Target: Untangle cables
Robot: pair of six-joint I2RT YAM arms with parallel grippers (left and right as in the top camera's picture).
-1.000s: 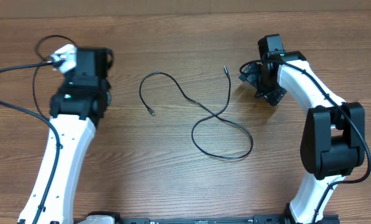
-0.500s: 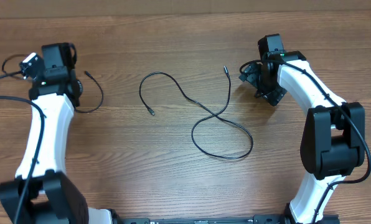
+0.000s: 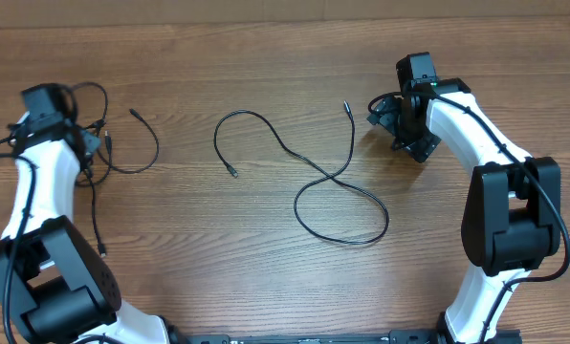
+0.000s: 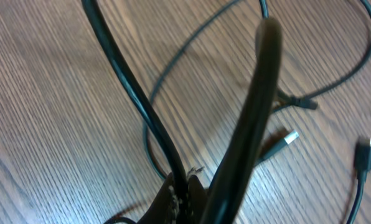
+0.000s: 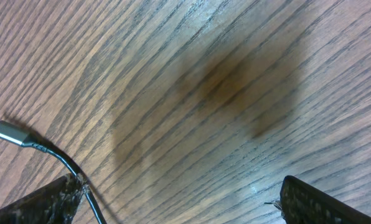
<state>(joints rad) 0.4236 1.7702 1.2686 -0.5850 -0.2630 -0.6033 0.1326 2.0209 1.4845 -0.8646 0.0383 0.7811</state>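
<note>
left gripper point(image 4: 179, 194): its fingers are pressing together, pinching a strand of the left cable point(image 3: 157, 148) that is rising out of the tips in the wrist view.
left arm point(image 3: 44, 186): it is reaching from the near left up the left edge of the table point(image 3: 266, 287), with its wrist sitting at the far left.
left cable: it is lying in loose loops on the wood at the far left, around and just right of the left wrist, with one plug end point(image 3: 133, 113) resting free on the table.
left wrist view: a silvery-tipped plug point(image 4: 287, 138) and two dark plugs point(image 4: 307, 104) point(image 4: 363, 152) are lying near each other beyond the fingers. A thick blurred black strand is crossing close to the lens, and which cord it is cannot be told.
right gripper point(image 5: 185, 208): its fingers are standing wide apart, gripping nothing, with bare wood showing between them.
right arm point(image 3: 500, 220): it is bending from the near right toward the far right, with the gripper hanging just right of the far tip point(image 3: 345, 106).
centre cable point(image 3: 337, 176): it is lying in the middle of the table, well apart from the left cable. It is crossing itself once and forming a loop on the near side, with its other end point(image 3: 233, 173) pointing toward the near right.
far tip: in the right wrist view it is showing silvery and lying flat on the wood beside one finger. Whether the cord is touching that finger cannot be told.
</note>
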